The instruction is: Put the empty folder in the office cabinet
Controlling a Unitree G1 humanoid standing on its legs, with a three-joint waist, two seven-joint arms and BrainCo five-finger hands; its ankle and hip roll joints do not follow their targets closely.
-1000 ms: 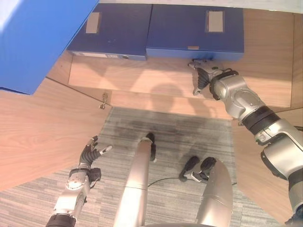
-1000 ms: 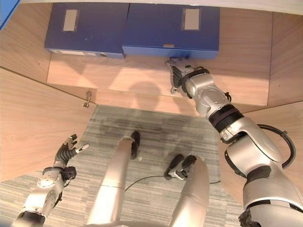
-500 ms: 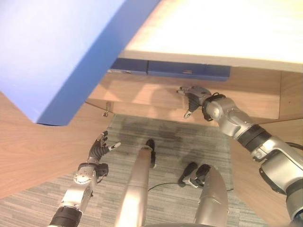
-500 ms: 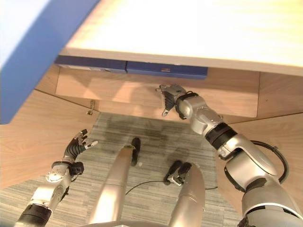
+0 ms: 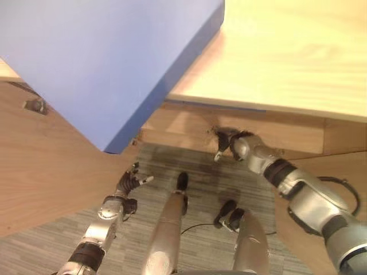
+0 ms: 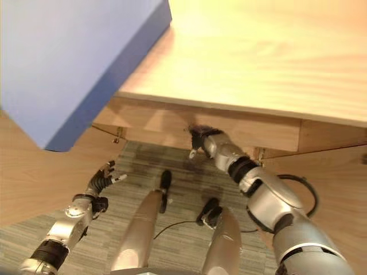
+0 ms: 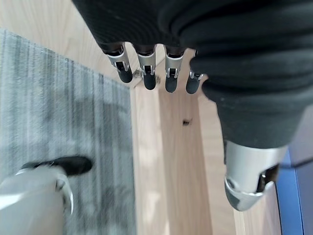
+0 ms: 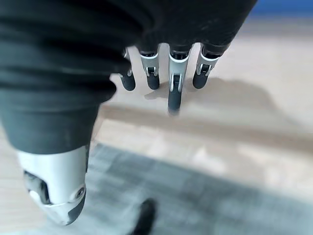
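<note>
Grey carpet (image 5: pixel 200 172) lies below the big wooden cabinet (image 5: pixel 287 51). On the cabinet's top, at its left end, sits a big blue folder (image 5: pixel 103 57), with one corner sticking out over the edge. It looks stiff and flat, and light if it is empty, so a hand could likely take it by that corner or by its long edge. The right hand (image 5: pixel 225 142) reaches under the cabinet's top with its fingers loose, holding nothing. The left hand (image 5: pixel 129 183) hangs below the folder, spread and empty.

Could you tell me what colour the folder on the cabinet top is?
The folder is blue, clearest in the left eye view.
</note>
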